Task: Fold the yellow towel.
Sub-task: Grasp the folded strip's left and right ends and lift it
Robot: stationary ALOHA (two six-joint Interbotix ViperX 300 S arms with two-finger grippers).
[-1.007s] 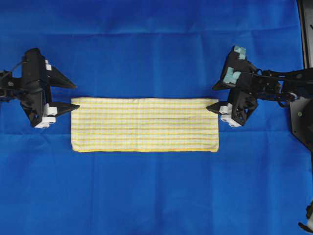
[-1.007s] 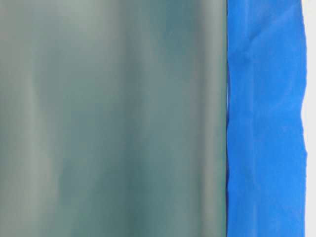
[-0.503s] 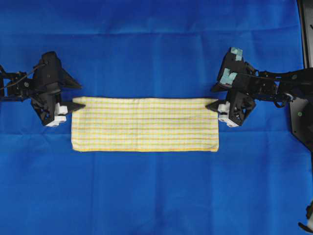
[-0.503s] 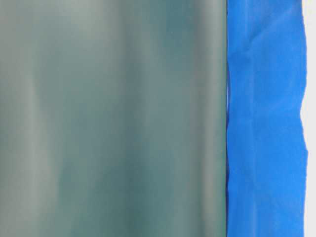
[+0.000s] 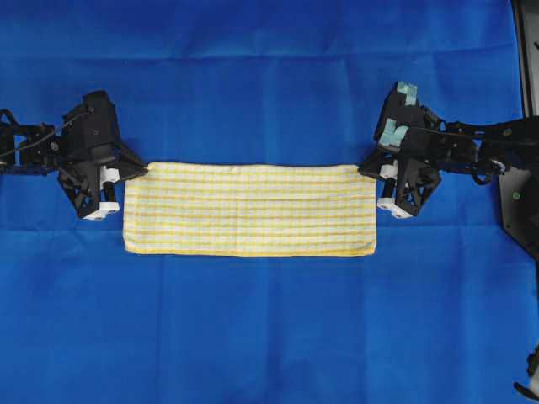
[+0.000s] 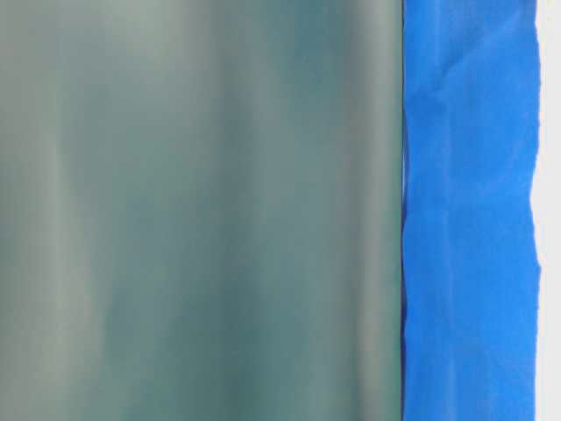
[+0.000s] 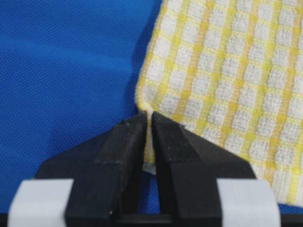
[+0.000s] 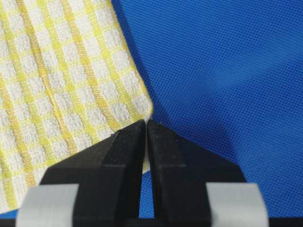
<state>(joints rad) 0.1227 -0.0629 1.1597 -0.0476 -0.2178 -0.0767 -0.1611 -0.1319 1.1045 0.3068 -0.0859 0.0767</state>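
The yellow towel (image 5: 249,209) lies on the blue cloth as a long folded strip, white with yellow checks. My left gripper (image 5: 143,169) is shut on its far left corner, and the left wrist view shows the corner (image 7: 144,101) pinched between the black fingertips (image 7: 128,137). My right gripper (image 5: 364,167) is shut on the far right corner, where the right wrist view shows the towel's corner (image 8: 142,106) caught between the fingers (image 8: 163,142). The far edge of the towel is slightly lifted at both ends.
A blue backdrop cloth (image 5: 269,328) covers the whole table. The table-level view is blocked by a blurred grey-green surface (image 6: 202,210) with a strip of blue cloth (image 6: 469,210) at its right. A dark frame edge (image 5: 526,50) stands at the far right.
Both grippers went from open to shut on the towel's far corners. The left arm moved down, and the towel's far edge shifted slightly away.
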